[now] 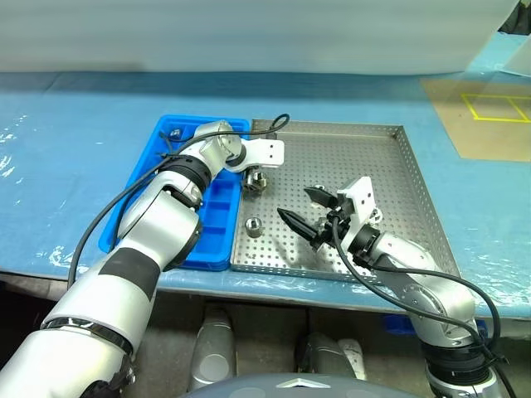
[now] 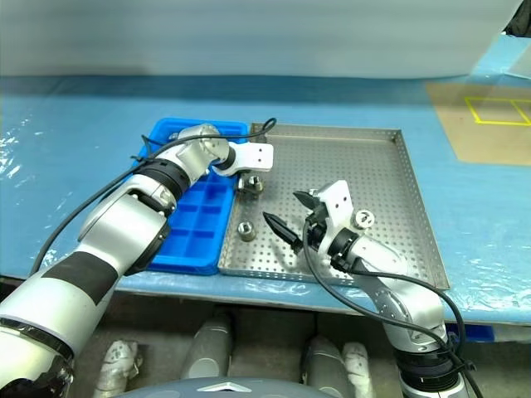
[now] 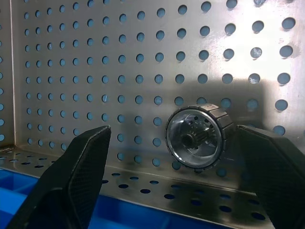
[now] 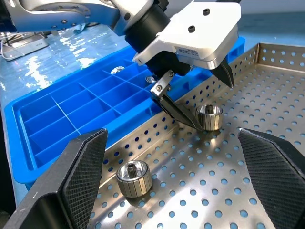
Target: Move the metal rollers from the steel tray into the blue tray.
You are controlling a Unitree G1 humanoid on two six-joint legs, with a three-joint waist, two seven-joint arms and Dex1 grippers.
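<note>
With the blue tray sitting at the far left of the work area, its long side touching the steel tray, I can see two rollers already resting in far compartments and the near compartments still bare. Moving right, my left gripper is angled down over the steel tray's left edge with its jaws spread wide and holding nothing, and a roller stands on its flat end between the two fingers (the left wrist view puts it nearer one finger than the other). Another roller sits nearer to me along the same left rim, untouched. Further right, the right gripper hovers above the perforated floor near the middle of the tray, also wide open and empty, pointing across toward the left arm, and one more roller lies just beyond its wrist. My worry is the closing move: since the roller is off-centre between the fingers, I judge that one finger would reach it first and could push or tip it, and a smooth cylinder could then roll away across the holes or jam against the low rim. The rim itself is close, so a fingertip could catch on it while descending. I'd also watch the two arms, as they are near each other here.
</note>
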